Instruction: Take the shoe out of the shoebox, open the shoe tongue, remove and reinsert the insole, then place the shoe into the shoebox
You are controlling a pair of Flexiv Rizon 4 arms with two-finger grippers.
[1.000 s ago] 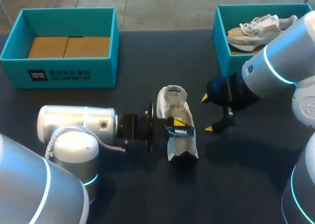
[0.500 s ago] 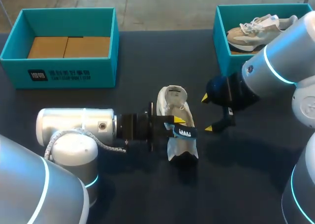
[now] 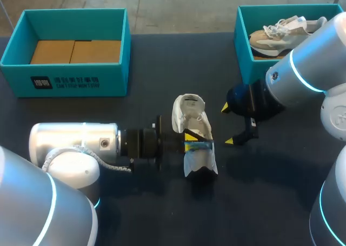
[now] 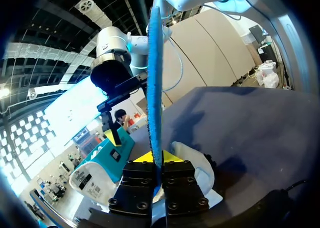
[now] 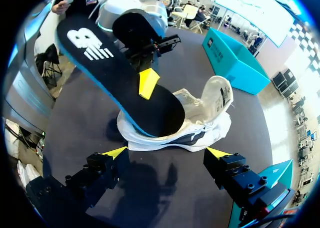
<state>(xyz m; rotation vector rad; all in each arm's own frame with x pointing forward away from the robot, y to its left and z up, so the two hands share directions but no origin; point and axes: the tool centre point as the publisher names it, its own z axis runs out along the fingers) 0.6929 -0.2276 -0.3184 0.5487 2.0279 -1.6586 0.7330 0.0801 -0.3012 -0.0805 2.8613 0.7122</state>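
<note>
A white shoe (image 3: 190, 113) with a dark toe lies on the black table (image 3: 162, 213), its tongue folded open. My left gripper (image 3: 190, 140) reaches over the shoe from the left and is shut on the insole (image 3: 199, 145). In the left wrist view the blue-edged insole (image 4: 154, 77) stands edge-on, clamped between the fingers (image 4: 156, 158) above the shoe (image 4: 200, 163). From the right wrist, the black insole (image 5: 115, 72) slants up out of the shoe (image 5: 200, 128), one end still inside. My right gripper (image 3: 233, 124) hangs open just right of the shoe, holding nothing (image 5: 166, 153).
A teal shoebox (image 3: 70, 75) with cardboard in its bottom stands at the back left. A second teal box (image 3: 243, 40) at the back right holds another shoe (image 3: 281, 32). My right arm hangs in front of that box.
My left arm has drawn back to the left and its fingers have stayed shut on the insole, which now shows narrower. The right arm and the shoe have stayed put.
</note>
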